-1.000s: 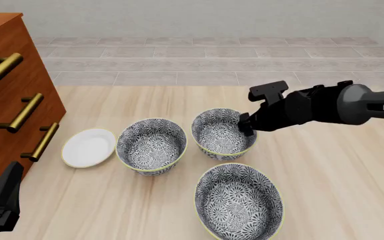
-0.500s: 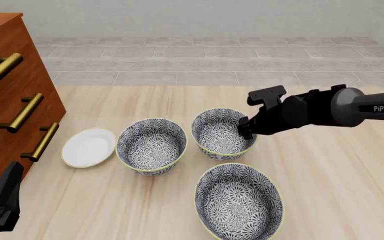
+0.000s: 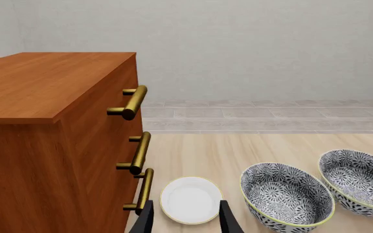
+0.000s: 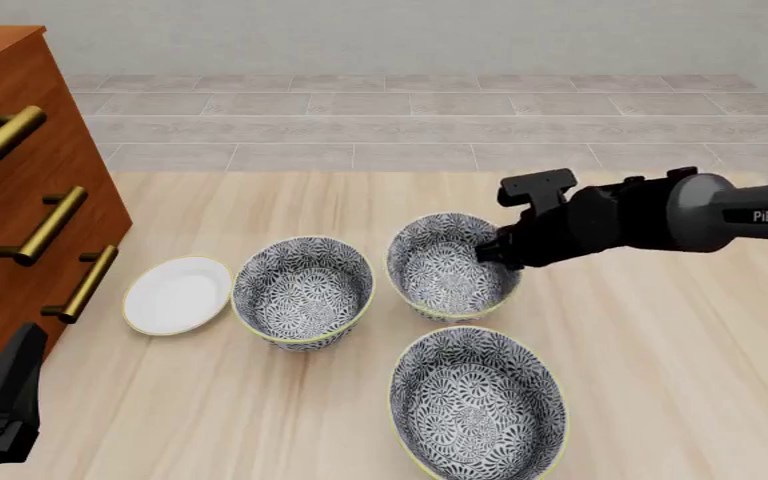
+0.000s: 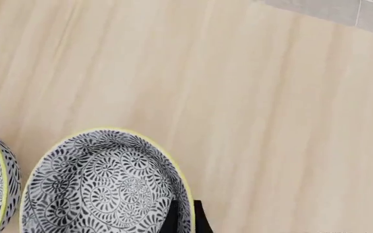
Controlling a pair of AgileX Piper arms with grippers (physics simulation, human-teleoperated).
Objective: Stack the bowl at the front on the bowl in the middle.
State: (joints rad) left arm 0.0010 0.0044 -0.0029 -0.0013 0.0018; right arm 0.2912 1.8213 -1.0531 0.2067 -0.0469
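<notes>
The bowl at the front (image 4: 440,278), navy-and-white floral with a yellow-green rim, is the one farthest from the arms' side, right of centre. My right gripper (image 4: 492,252) is shut on its right rim; the right wrist view shows the bowl (image 5: 102,189) with the fingers (image 5: 183,218) pinching that rim. The bowl in the middle (image 4: 301,292) stands just left of it, apart, and shows in the left wrist view (image 3: 283,191). My left gripper (image 3: 186,221) hangs open and empty at the near left (image 4: 0,405).
A third floral bowl (image 4: 478,405) sits nearest me, right below the held one. A small white dish (image 4: 177,295) lies left of the bowls. A wooden dresser (image 4: 11,200) with brass handles fills the left side.
The right gripper has shifted slightly to the right and the bowl in it has moved with it by a small amount. The left arm and the other bowls have stayed put.
</notes>
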